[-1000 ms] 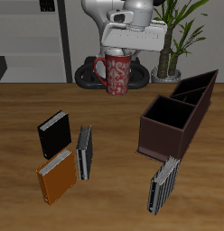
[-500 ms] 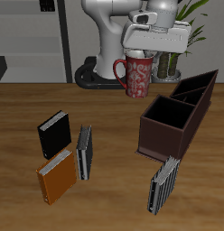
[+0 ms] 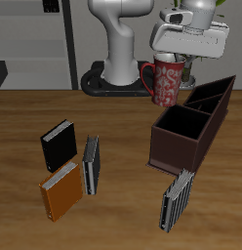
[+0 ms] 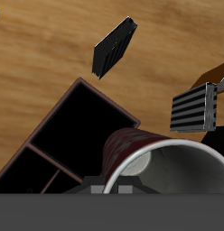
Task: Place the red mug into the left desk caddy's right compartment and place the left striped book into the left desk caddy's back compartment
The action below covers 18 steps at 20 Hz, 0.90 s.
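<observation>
Gripper [image 3: 178, 59] clamped on the mug [image 3: 165, 80], which hangs in the air, tilted, above the table [image 3: 113, 127] just behind the caddy [image 3: 189, 123]. Wrist view: mug rim [image 4: 168, 167] close under the camera, the caddy's large square compartment [image 4: 82, 122] open beneath (nothing seen inside). Striped book [image 3: 176, 199] stands upright near the table's front edge, in front of the caddy, untouched.

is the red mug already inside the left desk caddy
No, the red mug hangs in the air, held by the claw above and behind the left desk caddy, whose compartments look empty.
</observation>
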Available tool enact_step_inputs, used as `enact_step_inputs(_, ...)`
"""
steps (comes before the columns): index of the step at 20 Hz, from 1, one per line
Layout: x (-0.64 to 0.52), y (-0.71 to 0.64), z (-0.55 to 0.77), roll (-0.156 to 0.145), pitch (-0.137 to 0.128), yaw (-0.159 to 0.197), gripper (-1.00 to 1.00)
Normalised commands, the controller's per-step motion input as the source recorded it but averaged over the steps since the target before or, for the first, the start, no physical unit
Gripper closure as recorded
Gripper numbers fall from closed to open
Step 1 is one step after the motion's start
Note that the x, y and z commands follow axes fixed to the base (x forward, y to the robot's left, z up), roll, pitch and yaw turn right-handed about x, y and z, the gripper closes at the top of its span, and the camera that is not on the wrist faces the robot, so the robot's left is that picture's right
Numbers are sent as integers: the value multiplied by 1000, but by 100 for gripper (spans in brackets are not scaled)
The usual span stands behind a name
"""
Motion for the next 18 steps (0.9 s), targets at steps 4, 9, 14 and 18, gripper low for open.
enact_step_inputs(4, 237, 178, -77, -28, 38, -37, 100)
enact_step_inputs(9, 151, 212, -120, 43, 39, -18, 100)
enact_step_inputs(14, 131, 56, -109, 78, 6, -2, 100)
enact_step_inputs(18, 50, 71, -118, 88, -11, 54, 100)
